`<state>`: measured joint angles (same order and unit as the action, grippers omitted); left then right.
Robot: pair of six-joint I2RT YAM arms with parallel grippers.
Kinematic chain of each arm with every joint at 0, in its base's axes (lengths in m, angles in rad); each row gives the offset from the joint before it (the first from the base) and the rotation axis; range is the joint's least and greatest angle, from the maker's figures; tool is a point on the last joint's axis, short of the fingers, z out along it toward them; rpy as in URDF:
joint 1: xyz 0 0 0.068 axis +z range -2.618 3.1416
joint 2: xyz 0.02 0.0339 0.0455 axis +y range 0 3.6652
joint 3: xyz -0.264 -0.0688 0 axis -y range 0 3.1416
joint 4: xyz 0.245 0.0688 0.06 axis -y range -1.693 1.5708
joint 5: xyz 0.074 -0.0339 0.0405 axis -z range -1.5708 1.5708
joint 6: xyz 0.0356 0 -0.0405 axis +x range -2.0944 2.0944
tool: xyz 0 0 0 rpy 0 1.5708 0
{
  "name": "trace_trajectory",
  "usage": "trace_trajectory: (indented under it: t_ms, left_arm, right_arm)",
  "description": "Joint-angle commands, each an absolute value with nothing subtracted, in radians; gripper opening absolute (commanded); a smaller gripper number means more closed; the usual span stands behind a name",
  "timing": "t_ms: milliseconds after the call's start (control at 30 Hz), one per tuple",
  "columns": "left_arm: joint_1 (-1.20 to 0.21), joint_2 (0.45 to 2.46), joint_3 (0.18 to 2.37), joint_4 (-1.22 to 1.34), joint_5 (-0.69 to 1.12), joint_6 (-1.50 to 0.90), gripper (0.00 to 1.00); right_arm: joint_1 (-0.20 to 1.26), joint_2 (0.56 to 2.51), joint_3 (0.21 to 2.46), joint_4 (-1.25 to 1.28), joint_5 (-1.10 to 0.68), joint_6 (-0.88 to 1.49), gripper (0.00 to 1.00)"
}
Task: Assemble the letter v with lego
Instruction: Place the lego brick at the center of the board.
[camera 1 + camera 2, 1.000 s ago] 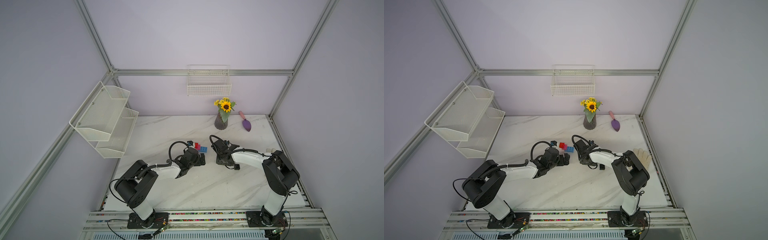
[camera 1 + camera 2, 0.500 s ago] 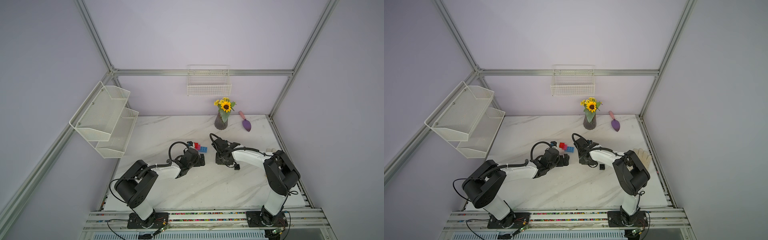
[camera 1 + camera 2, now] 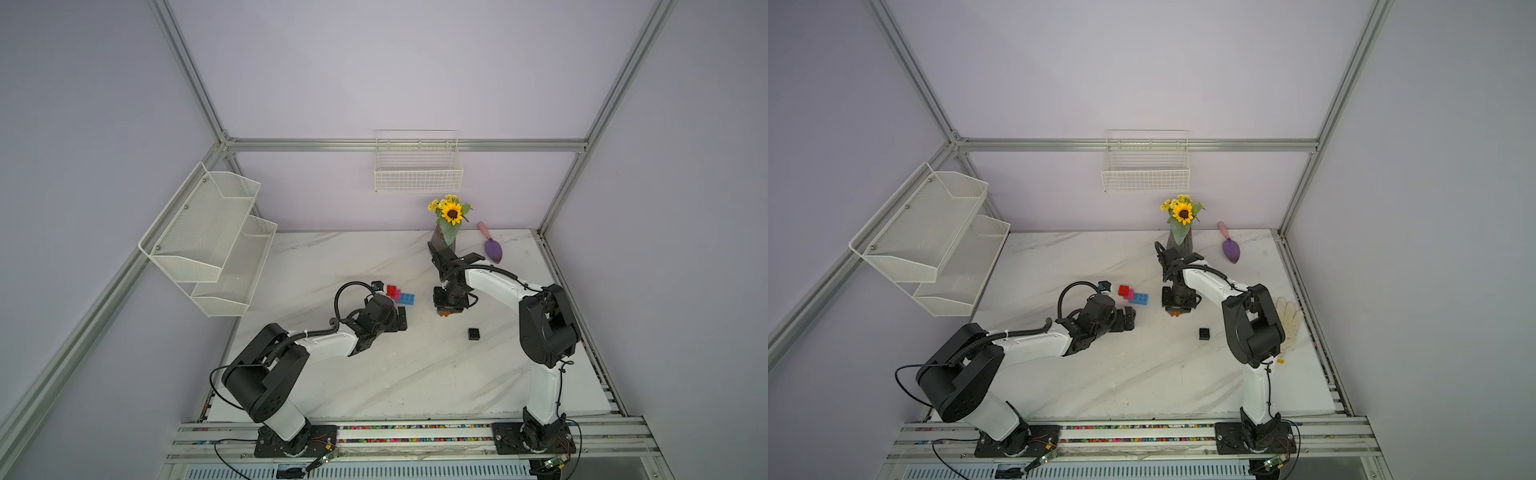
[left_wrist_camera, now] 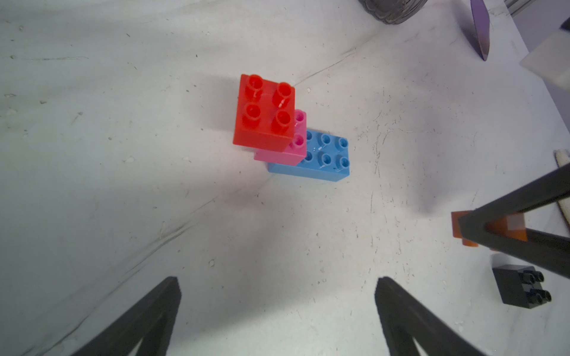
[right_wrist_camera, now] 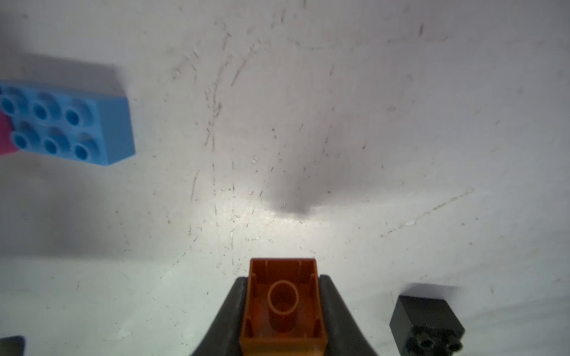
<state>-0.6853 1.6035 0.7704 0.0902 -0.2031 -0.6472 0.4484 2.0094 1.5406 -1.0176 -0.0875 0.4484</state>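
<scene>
Lego bricks (image 3: pixel 397 294) lie near the middle of a white, marble-veined desk (image 4: pixel 123 185) whose surface is scuffed and finely scratched. Three of them already form a half-built letter v (image 3: pixel 1130 295). A long light-blue brick (image 4: pixel 327 151) lies flat on the desk. A short pink brick (image 4: pixel 282 157) sits on one end of it, and a short red brick (image 4: pixel 265 111) sits on the pink one, stepped outward. Six studs on the blue one are uncovered.

Your right pincer (image 5: pixel 283 279) is clamped on the short orange-brown brick (image 5: pixel 283 311), with a finger against each side. The brick's hollow underside, with its round centre tube, faces the wrist camera. It hangs beside the blue brick's free end, apart from it and, judging by the shadow, off the desk. A short black brick (image 5: pixel 427 320) lies loose close by, upright so its studs face up.

Your left pincer (image 4: pixel 277 283) hangs just short of the stack, fingers spread wide and holding nothing.

I judge the step in hand to be starting the second arm. The next move calls for carrying the orange-brown brick over the blue end farthest from the pink. Square its cavity to the studs, then press straight down.

All the bricks are hard, glossy moulded plastic with crisp edges and round hollow studs. Expect slippery sides and a stiff snap fit. The blue base may slide unless you brace it.
</scene>
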Motion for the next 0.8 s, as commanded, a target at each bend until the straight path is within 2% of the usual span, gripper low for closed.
trace_trajectory:
  t_ms: [0, 433, 600, 767]
  left_arm:
    - [-0.680, 1.610, 0.801, 0.096, -0.190, -0.609, 1.00]
    - [-0.680, 1.624, 0.834, 0.073, -0.198, -0.601, 1.00]
    - [-0.680, 1.649, 0.853, 0.067, -0.189, -0.603, 1.00]
    - [-0.680, 1.661, 0.844, 0.084, -0.186, -0.616, 1.00]
  right_arm:
    - [0.434, 2.057, 1.585, -1.105, -0.153, 0.393, 0.17]
    - [0.374, 2.238, 1.725, -1.247, -0.273, 0.275, 0.19]
    - [0.376, 2.295, 1.758, -1.240, -0.235, 0.250, 0.25]
    - [0.375, 2.295, 1.765, -1.154, -0.217, 0.284, 0.38]
